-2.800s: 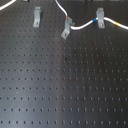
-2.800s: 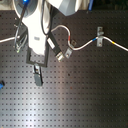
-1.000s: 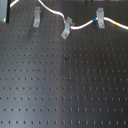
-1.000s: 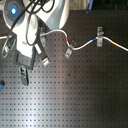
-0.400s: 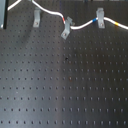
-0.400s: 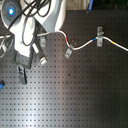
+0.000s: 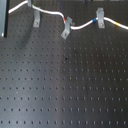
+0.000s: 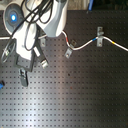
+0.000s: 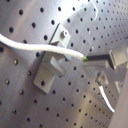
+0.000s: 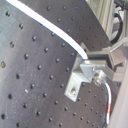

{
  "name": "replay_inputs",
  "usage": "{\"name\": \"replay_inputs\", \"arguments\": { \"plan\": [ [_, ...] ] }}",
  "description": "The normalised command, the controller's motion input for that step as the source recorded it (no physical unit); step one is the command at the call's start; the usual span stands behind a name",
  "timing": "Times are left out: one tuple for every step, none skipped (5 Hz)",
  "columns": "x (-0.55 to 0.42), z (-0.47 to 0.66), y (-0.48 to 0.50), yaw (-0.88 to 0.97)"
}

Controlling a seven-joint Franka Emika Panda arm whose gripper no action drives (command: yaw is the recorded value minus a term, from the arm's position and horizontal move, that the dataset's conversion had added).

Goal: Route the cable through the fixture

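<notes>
- The black perforated board (image 7: 70, 95) fills the near part of the scene in both exterior views, and its near rows of holes carry nothing.
- The gripper (image 8: 24, 76) hangs over the board on the second exterior view's left, under the white arm (image 8: 42, 25). Whether its pincer is spread or pressed together cannot be told (the arm's bulk and the blur hide the tips).
- In the first wrist view a grey finger (image 9: 119, 56) with a dark tip sits just beside the cable (image 9: 45, 46), but a grip on it cannot be made out.
- A tilted clip (image 7: 65, 33) leans askew farther back on the board, with the cable (image 7: 80, 26) dipping past its far end, where a red-orange band shows.
- The fixture (image 7: 36, 21) stands upright toward the first exterior view's left, a little farther back than the tilted clip. In that view the white cable arcs just beyond its far end, seemingly not through it.
- In the second wrist view the cable (image 10: 45, 25) runs down to a grey clip (image 10: 82, 72) and touches it (whether it sits in the slot is unclear).
- The arch-shaped clip (image 7: 100, 17) stands farthest, toward the first exterior view's right, and the cable passes under it, with a blue band on one side and a yellow band on the other.
</notes>
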Motion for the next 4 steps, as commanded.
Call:
{"name": "replay_inputs", "arguments": {
  "plan": [
    [-0.246, 0.13, -0.233, -0.09],
    [-0.224, 0.23, -0.158, -0.11],
    [-0.191, 0.44, 0.051, -0.15],
    [-0.140, 0.44, 0.053, -0.16]
  ]
}}
